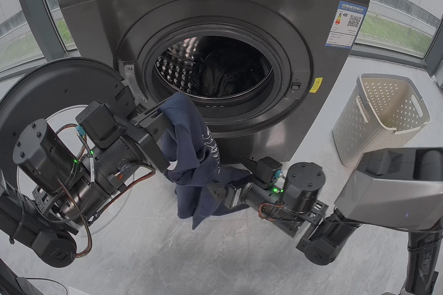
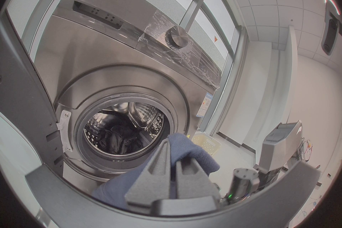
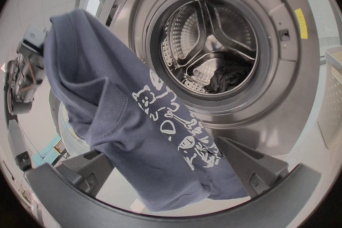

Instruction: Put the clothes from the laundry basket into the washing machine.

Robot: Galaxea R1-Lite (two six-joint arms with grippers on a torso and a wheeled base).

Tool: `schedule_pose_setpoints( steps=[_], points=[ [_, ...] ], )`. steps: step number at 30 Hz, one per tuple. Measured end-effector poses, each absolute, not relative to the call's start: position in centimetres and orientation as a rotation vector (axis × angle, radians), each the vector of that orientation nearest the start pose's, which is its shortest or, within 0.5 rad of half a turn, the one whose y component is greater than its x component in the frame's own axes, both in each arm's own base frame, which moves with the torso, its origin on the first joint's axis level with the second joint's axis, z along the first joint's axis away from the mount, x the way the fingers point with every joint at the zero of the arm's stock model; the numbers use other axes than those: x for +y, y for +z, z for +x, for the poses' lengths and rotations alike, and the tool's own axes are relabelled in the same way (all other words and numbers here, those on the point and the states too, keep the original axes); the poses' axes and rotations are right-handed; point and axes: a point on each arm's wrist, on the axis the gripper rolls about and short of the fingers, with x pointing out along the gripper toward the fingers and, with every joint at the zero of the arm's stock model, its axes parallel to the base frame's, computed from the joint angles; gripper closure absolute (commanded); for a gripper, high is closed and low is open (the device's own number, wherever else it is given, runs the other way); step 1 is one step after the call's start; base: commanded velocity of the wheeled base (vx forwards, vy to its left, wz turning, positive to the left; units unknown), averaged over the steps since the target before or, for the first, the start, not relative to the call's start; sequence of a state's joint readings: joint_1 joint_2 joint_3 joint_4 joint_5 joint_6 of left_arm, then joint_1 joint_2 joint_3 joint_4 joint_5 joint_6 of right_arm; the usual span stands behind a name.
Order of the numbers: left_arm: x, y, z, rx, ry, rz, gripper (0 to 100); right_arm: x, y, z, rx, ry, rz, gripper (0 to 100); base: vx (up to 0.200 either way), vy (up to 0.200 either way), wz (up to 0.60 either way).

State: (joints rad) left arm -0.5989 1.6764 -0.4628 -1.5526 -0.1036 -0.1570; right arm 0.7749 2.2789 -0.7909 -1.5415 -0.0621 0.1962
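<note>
A navy shirt (image 1: 194,153) with white print hangs in front of the washing machine (image 1: 277,28), just below its round opening. My left gripper (image 1: 164,114) is shut on the shirt's top edge (image 2: 188,150), level with the lower rim of the opening. Well above the floor, my right gripper (image 1: 217,187) stands open, and the shirt's lower part (image 3: 117,104) drapes between its spread fingers (image 3: 253,164). A dark garment (image 1: 226,72) lies inside the drum (image 3: 213,43). The white laundry basket (image 1: 383,116) stands on the floor to the machine's right.
The machine's round door (image 1: 55,88) is swung open on the left, close behind my left arm. Pale tiled floor (image 1: 184,254) stretches in front of the machine. Windows (image 1: 401,28) run behind it.
</note>
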Motion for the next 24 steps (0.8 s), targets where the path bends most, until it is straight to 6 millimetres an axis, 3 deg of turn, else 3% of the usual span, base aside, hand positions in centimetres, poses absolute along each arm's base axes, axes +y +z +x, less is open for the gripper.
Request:
schedule_pose_setpoints(
  steps=[9, 24],
  points=[
    [-15.1, 20.0, 20.7, -0.295, -0.748, -0.244, 100, 30.4, 4.0, 30.7, -0.038, 0.725, 0.224, 0, 0.000, 0.000, 0.00],
    [-15.2, 20.3, 20.2, -0.306, -0.763, -0.252, 100, 30.1, 0.2, 34.5, -0.039, 0.656, 0.194, 0, 0.000, 0.000, 0.00]
  ],
)
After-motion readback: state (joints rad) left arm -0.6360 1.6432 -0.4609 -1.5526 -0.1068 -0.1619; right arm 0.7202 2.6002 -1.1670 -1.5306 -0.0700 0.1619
